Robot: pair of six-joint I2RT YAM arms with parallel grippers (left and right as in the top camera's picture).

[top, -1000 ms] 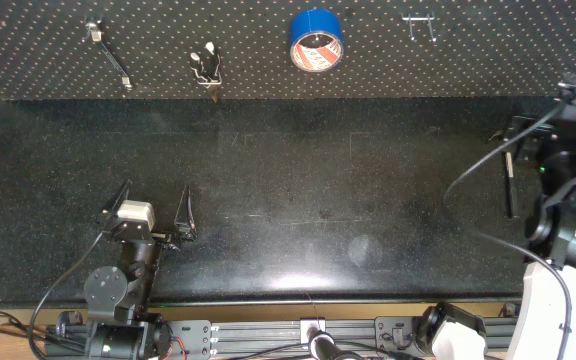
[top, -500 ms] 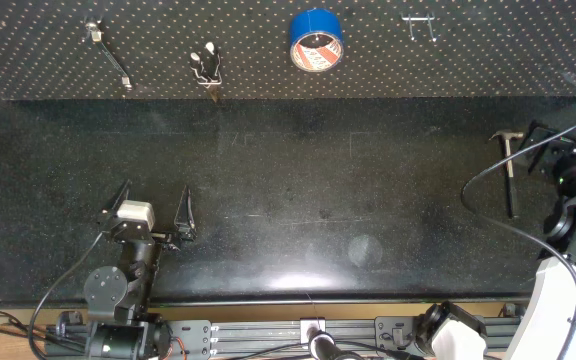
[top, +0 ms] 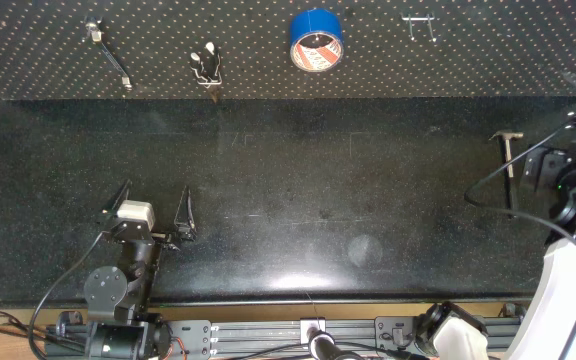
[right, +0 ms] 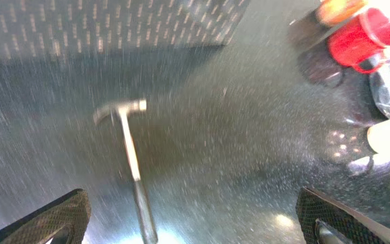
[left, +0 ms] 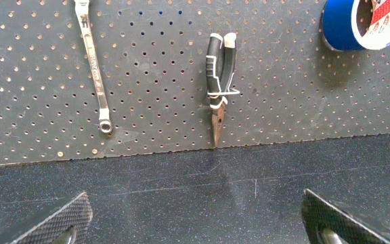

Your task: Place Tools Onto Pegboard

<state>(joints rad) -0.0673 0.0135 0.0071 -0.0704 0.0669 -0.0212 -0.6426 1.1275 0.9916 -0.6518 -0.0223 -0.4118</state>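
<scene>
The hammer [top: 509, 160] lies flat on the tabletop [top: 348, 200] at its right end, head toward the pegboard [top: 528, 50], and nothing grips it. The right claw [right: 191, 210] hangs over it, fingers spread wide, holding nothing. The handle is thin, smooth and partly dark, and the metal head weighs down one end. A grip far from the head would likely let the tool swing or slip out, and too shallow a pinch may skid it across the speckled black surface. Hanging it on the bare wire hook [top: 420, 27] calls for exact aim; a miss could drop it. The left claw [left: 195, 230], also wide and empty, faces the hung pliers [left: 219, 88], steel wrench [left: 93, 64] and blue tape roll [left: 357, 24].
</scene>
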